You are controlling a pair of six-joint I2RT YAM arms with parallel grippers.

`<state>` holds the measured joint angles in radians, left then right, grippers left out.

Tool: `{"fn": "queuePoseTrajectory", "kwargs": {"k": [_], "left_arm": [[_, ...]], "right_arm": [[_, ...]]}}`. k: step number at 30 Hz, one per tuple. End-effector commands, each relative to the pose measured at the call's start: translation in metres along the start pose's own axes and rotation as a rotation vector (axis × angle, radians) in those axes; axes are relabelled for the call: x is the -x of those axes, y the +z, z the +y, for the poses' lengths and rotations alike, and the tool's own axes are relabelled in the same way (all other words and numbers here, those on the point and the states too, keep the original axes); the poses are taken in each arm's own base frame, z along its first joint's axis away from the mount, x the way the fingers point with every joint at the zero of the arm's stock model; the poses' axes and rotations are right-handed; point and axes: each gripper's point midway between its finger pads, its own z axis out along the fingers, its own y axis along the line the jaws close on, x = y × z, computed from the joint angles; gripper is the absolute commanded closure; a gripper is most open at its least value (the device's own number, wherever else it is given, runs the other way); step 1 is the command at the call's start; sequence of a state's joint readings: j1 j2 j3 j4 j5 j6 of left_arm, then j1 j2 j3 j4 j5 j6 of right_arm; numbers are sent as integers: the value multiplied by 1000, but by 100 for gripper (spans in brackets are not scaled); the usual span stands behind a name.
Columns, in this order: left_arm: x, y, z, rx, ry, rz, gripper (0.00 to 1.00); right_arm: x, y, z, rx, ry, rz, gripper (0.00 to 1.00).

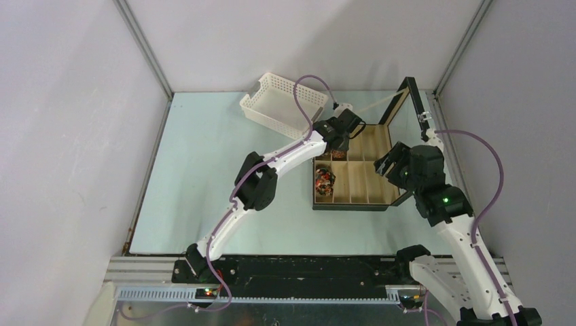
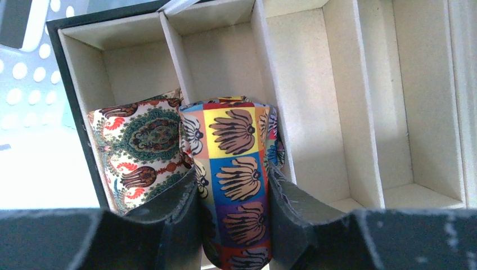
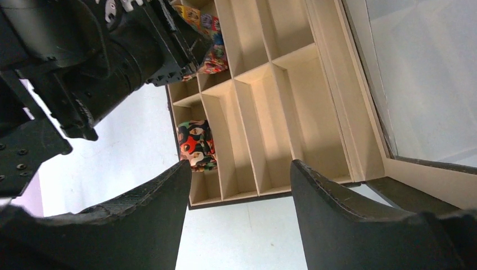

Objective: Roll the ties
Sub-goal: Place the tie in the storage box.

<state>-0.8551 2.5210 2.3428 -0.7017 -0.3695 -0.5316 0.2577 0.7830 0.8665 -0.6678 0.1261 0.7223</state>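
Your left gripper (image 2: 232,185) is clamped on a rolled tie (image 2: 233,152), the one with bright squares and dark flower shapes. Its fingers (image 2: 174,219) press in on both flanks of the coil. The roll stands upright at the far-left end of the open box (image 1: 353,206), between two dividers, in the second compartment from the left. Just beside it, against the box's dark wall, there's a paisley tie (image 2: 143,143), coiled too. From above, a coiled tie (image 1: 325,180) lies in the near-left compartment; whether that's the paisley one is unclear. Your right gripper (image 3: 241,169) hangs over the box's right side, jaws wide apart, nothing between them. The white basket (image 1: 282,103) sits off the box's far-left corner.
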Motion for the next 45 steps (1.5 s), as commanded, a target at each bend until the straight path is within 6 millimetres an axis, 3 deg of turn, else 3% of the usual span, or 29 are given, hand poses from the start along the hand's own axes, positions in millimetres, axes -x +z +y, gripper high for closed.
{"fn": "queuePoseTrajectory", "kwargs": {"k": [1,4,8,18,20,27,31,38,45], "left_arm": [[-6,-12,10,3,35,53,78],[-7,-12,7,-5,42,55,89],[-16,-8,14,21,62,85,98],[-52,-9,42,84,125,175,100],[-58,-10,48,93,128,181,100],[-63,-10,50,93,126,186,100],[-65,-9,51,97,127,190,100],[-76,-14,64,116,150,208,100],[-94,-26,85,140,169,242,100]], "right_arm": [[-8,5,-13,-53,9,24,32],[-9,5,-13,-53,9,26,32],[-8,5,-13,-53,9,25,32],[-8,7,-5,-14,-16,29,32],[-9,7,7,50,-63,39,32],[-19,-18,96,369,-314,68,29],[-10,-30,121,425,-361,43,29],[36,-34,104,309,-326,-78,28],[47,-33,92,276,-281,-90,28]]}}
